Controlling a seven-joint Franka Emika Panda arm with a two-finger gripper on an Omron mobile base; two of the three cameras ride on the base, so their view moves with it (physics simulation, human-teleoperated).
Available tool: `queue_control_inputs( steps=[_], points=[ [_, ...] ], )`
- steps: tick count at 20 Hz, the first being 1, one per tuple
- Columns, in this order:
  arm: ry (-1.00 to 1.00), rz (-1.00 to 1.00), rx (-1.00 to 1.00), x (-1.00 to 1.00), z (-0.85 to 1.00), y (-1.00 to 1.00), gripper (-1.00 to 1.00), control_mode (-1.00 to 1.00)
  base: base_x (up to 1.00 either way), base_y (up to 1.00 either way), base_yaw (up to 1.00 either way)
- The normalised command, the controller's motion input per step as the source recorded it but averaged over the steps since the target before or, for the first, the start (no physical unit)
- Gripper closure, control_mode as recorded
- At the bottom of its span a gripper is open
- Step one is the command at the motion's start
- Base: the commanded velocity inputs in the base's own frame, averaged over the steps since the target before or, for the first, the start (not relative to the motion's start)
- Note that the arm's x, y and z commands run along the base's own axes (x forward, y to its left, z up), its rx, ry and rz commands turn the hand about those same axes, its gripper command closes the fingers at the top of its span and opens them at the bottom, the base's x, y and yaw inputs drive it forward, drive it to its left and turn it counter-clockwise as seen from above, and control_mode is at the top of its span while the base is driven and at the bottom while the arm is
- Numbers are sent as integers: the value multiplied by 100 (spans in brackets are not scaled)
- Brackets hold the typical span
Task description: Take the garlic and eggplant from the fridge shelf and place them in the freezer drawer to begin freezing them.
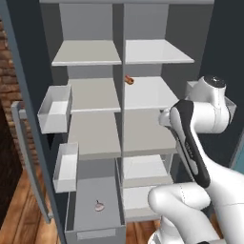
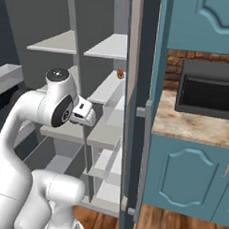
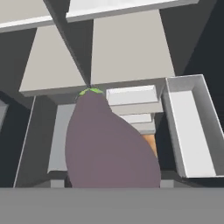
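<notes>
Eggplant (image 3: 109, 144) looms close in hand view, green cap up, clenched in the gripper above the fridge's lower compartments. Left base view: garlic (image 1: 99, 206) lies in the open freezer drawer (image 1: 95, 232). No legible writing.

Garlic (image 1: 99, 206) lies in open freezer drawer (image 1: 86, 228); purple eggplant (image 3: 109, 146) close before hand cam, green cap up.
</notes>
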Motion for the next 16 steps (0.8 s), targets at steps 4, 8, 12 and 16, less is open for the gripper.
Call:
queue_control_inputs(
  steps=[4,8,12,16],
  points=[
    [0,0,0,0,0,0,100,100,-62,-14,23],
    [0,0,0,0,0,0,100,100,-43,-26,28],
    [0,0,0,0,0,0,100,100,1,-43,32],
    [0,0,0,0,0,0,100,100,7,-39,22]
  ],
)
